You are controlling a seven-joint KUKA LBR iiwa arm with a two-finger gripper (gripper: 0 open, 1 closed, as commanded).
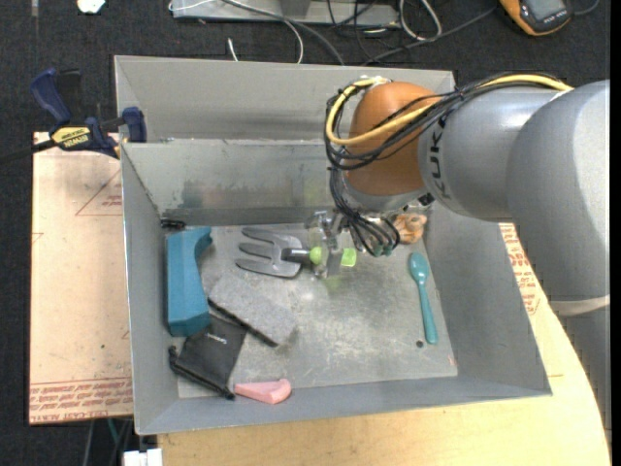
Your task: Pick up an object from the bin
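Grey three-tined hand fork w/ green handle [267, 253] is seen lying flat on the floor of the grey metal bin [243, 173], approx. mid-bin and towards the far wall, tines pointed left. The gripper [332, 250] is found at the fork's right end, low over the handle. The handle is mostly covered by it, so only green bits are seen on either side. Whether the gripper is released, clenched or has the handle in it can't be told, as that spot is masked by wrist hardware & dark cables.

Just near-side of the fork, a flat grey felt-like slab [254, 304] is laid. Contact w/ the tines can't be judged. Further left, a teal block-shaped plastic tool [184, 280] is set along the left wall. A black wallet-like item [209, 354] is placed at the near-left corner, against the slab's near edge. A pink oblong piece [264, 390] is seen by the near wall.

To the right, well apart from the fork, a teal plastic spoon [423, 294] is laid w/ its bowl towards the far side. A small orange-brown object [411, 227] is partly hidden by the wrist; its kind can't be made out. Part of the far wall is blocked by the arm's orange cover [388, 139].
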